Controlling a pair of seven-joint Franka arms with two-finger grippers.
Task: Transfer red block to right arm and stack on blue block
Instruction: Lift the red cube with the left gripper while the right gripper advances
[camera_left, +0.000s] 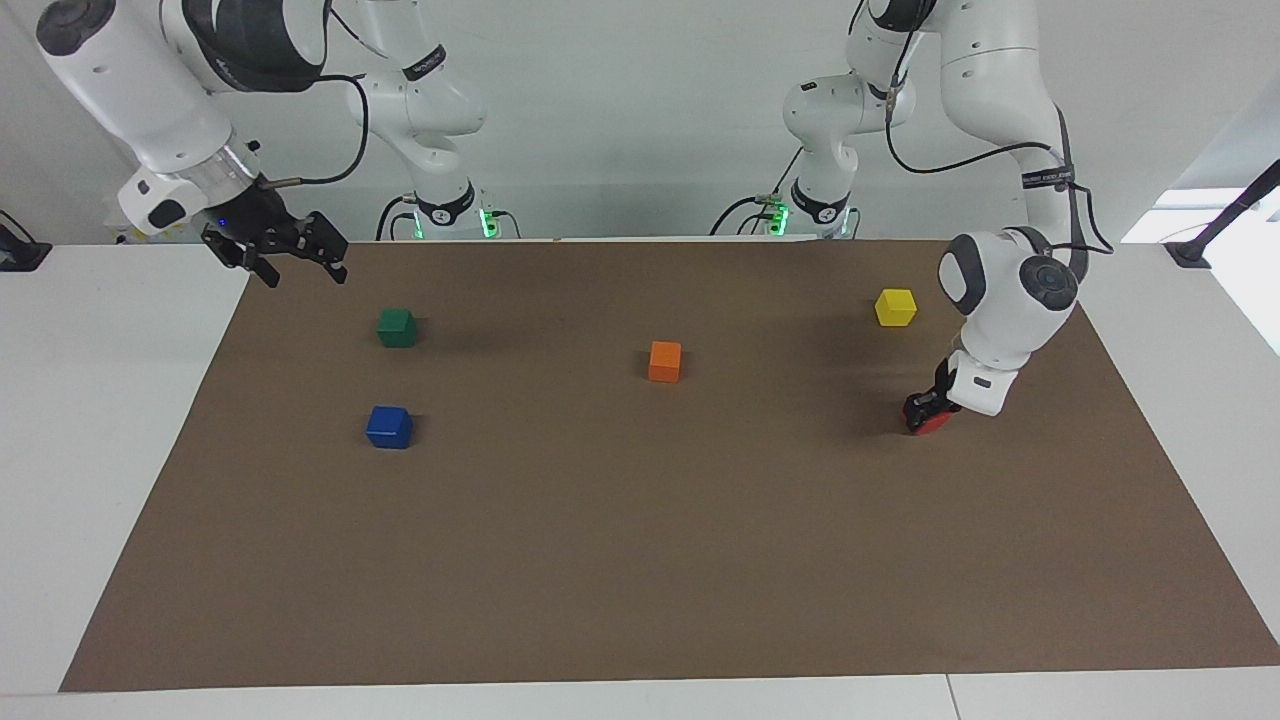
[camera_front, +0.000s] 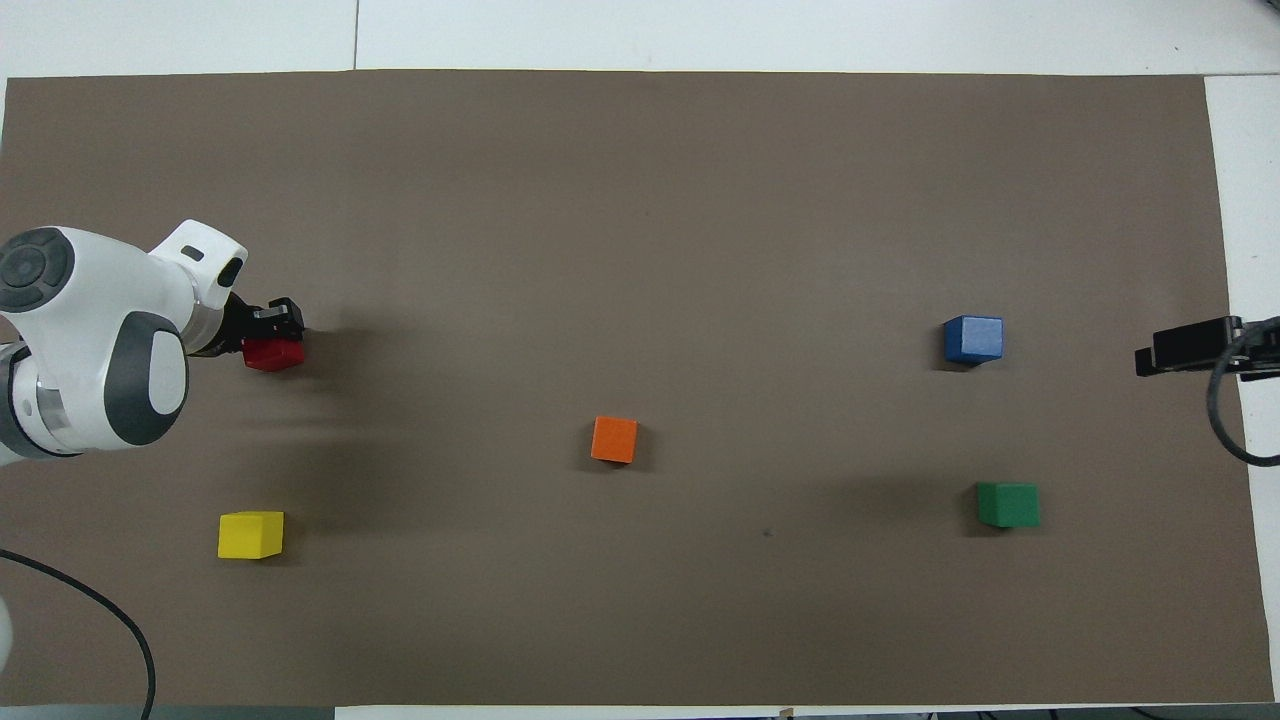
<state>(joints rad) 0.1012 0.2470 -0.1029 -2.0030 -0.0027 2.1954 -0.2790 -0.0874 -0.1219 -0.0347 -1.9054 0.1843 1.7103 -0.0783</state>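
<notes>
The left claw (camera_left: 928, 412) is down at the red block (camera_left: 933, 422), which sits on the brown surface (camera_left: 640, 560) toward the left arm's end, farther from the robots than the yellow block (camera_left: 895, 307). Black fingers (camera_front: 278, 318) lie against the block on at least one side. Whether they are clamped on it or only set around it I cannot tell, since the wrist hides much of the grip in both views. The block looks to be resting on the surface or barely off it.

The right claw (camera_left: 290, 255) hangs in the air over the edge of the brown surface at the right arm's end, its fingers spread apart and holding nothing. That arm is moving (a sensible pose for a receiver: raised, open, and out of the way).

The blue block (camera_left: 389, 427) stands alone toward the right arm's end, with the green block (camera_left: 397, 327) nearer the robots beside it and well apart. The orange block (camera_left: 664, 361) sits about midway along the surface, between the two arms' ends.

By my reading this is the pickup stage: the handover and the stacking are not yet done. The red block lies well apart from the blue one, out at the left arm's end, which is probably why the task routes it through a handover.
</notes>
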